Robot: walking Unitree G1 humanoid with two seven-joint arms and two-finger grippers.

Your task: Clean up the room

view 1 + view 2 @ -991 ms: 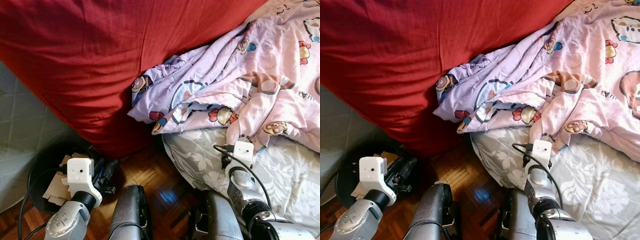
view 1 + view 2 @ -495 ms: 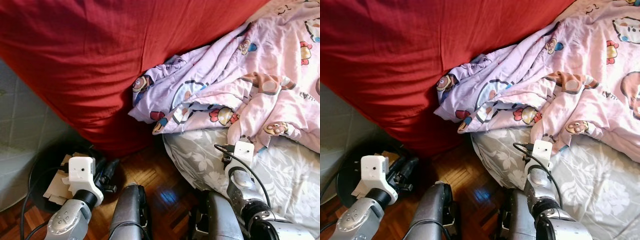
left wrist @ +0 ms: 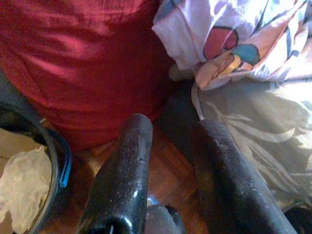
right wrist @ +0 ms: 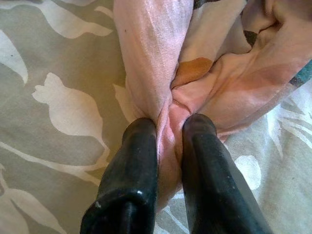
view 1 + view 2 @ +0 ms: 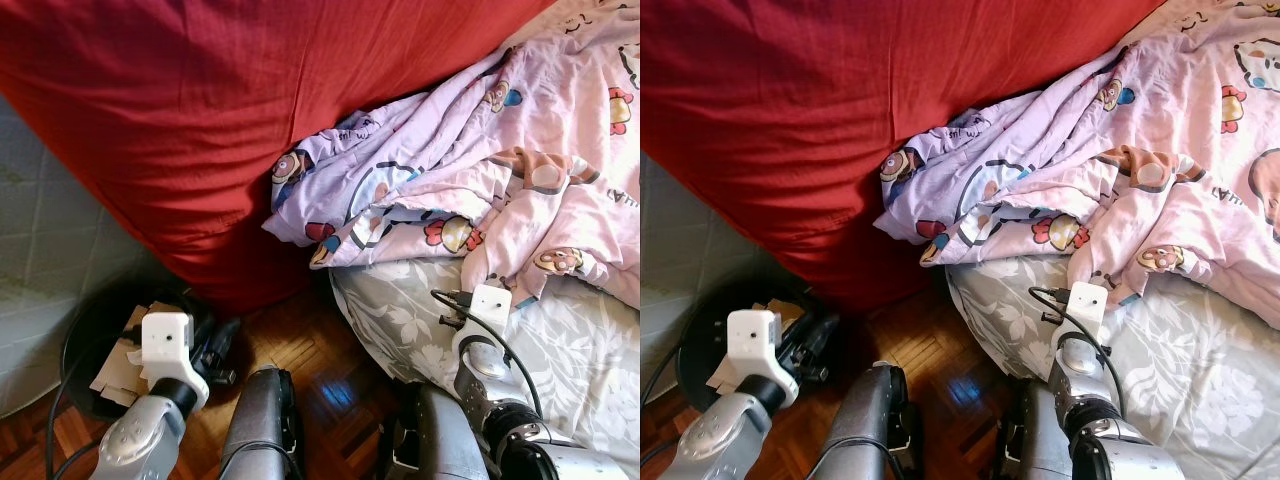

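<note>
A pink blanket (image 5: 500, 170) printed with cartoon animals lies crumpled on the bed, its lower edge resting on the grey flowered sheet (image 5: 580, 340). My right gripper (image 4: 169, 124) is shut on a bunched fold of this blanket (image 4: 161, 73) at that lower edge, just above the sheet (image 4: 53, 97). My right wrist (image 5: 489, 305) sits at the hem. My left gripper (image 3: 175, 124) is open and holds nothing. It hangs low over the wooden floor (image 5: 310, 350), beside the bed's corner, with its fingers (image 5: 218, 342) near a black bin.
A large red cushion stands upright beside the bed on the left. A round black bin (image 5: 85, 345) with cardboard and crumpled paper stands at lower left against a grey quilted surface (image 5: 40, 250). My dark legs show at the bottom.
The whole picture has shifted slightly, so the camera moved. Both grippers keep their places; the right one stays shut on the blanket fold.
</note>
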